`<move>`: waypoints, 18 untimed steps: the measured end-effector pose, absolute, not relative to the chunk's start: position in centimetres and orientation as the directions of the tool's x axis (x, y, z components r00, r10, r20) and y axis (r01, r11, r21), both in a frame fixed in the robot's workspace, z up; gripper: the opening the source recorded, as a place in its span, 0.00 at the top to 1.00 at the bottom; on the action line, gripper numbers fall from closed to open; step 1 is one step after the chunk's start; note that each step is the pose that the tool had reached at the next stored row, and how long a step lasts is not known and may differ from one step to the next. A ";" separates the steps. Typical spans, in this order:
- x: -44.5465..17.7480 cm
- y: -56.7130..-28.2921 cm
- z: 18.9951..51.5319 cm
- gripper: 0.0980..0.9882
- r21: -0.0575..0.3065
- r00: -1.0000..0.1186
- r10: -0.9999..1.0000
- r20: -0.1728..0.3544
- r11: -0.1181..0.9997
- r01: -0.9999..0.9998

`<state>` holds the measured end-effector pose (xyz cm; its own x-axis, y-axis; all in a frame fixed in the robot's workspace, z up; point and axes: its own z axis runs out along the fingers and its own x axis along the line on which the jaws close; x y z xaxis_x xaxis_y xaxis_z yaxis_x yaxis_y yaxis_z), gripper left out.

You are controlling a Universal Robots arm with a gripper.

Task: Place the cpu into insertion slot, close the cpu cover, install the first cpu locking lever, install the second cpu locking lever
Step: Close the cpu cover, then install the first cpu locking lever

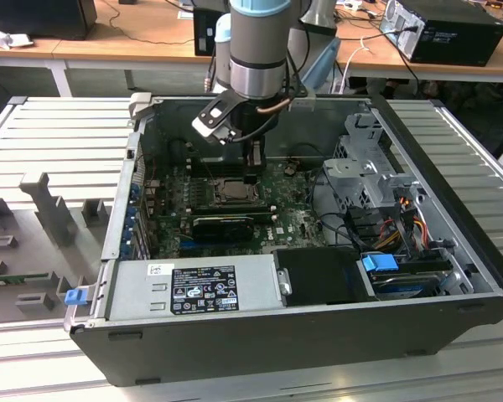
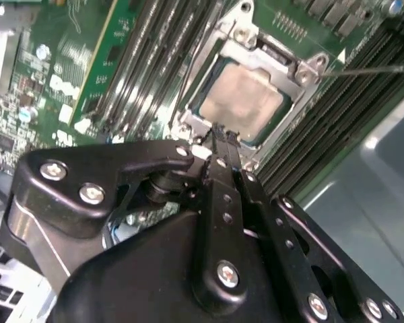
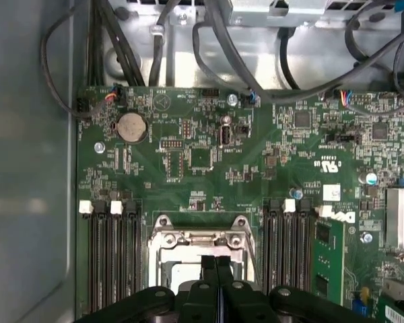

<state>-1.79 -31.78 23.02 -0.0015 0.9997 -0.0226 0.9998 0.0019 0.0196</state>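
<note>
The cpu lies flat in the insertion slot, its pale metal face showing through the cut-out of the cpu cover. The cover lies down over the chip, a grey frame around it. My gripper is shut with nothing between its fingers, its tips just above the socket's edge beside the cpu. A thin lever rod sticks out from one corner of the socket. In the exterior view the gripper hangs inside the open computer case, right behind the socket.
Memory slots flank the socket on both sides. A black block sits in front of it. The power supply, drive cage and loose cables crowd the case walls.
</note>
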 end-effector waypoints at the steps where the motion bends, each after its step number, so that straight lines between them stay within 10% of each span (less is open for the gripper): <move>1: -2.4 -31.8 23.0 0.99 0.020 -0.001 1.000 -0.022 0.002 1.000; 18: -3.5 -31.8 23.9 0.99 0.020 -0.001 1.000 -0.021 0.002 1.000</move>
